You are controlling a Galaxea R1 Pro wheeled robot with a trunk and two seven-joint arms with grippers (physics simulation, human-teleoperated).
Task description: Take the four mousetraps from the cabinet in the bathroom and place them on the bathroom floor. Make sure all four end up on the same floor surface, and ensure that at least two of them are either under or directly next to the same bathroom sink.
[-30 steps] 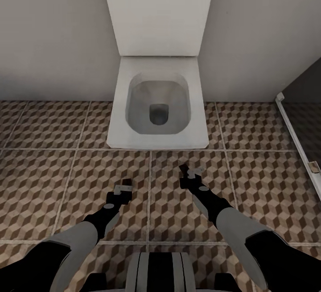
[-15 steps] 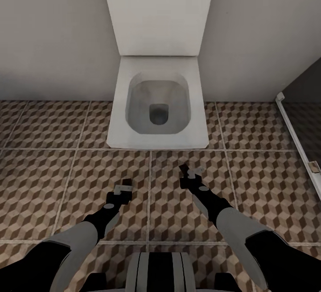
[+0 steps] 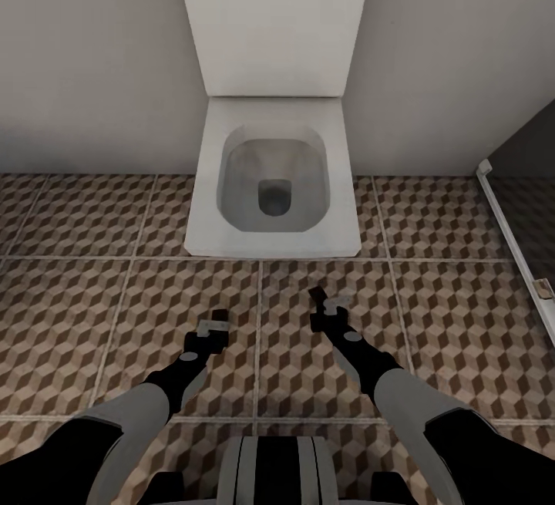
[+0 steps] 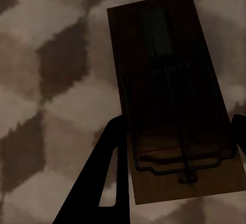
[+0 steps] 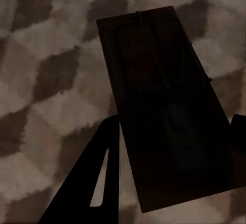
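Note:
My left gripper (image 3: pixel 218 314) hangs low over the bathroom floor (image 3: pixel 92 297), shut on a mousetrap (image 4: pixel 174 106), a brown wooden board with dark wire parts held between its two dark fingers (image 4: pixel 105 178). My right gripper (image 3: pixel 316 297) hovers over the tile in front of the toilet, shut on a second mousetrap (image 5: pixel 164 121), which looks dark in shadow. Cube-patterned tiles show behind both traps in the wrist views. The cabinet and the bathroom sink are out of view.
A white square toilet (image 3: pixel 271 181) with its raised lid stands against the pale wall straight ahead. At the right, a white frame rail (image 3: pixel 512 247) edges a dark panel, with a small brown piece (image 3: pixel 544 287) beside it. Open tiles spread left and right of the toilet.
My right arm has edged slightly back toward my body with its mousetrap. The left arm and the view have stayed still.

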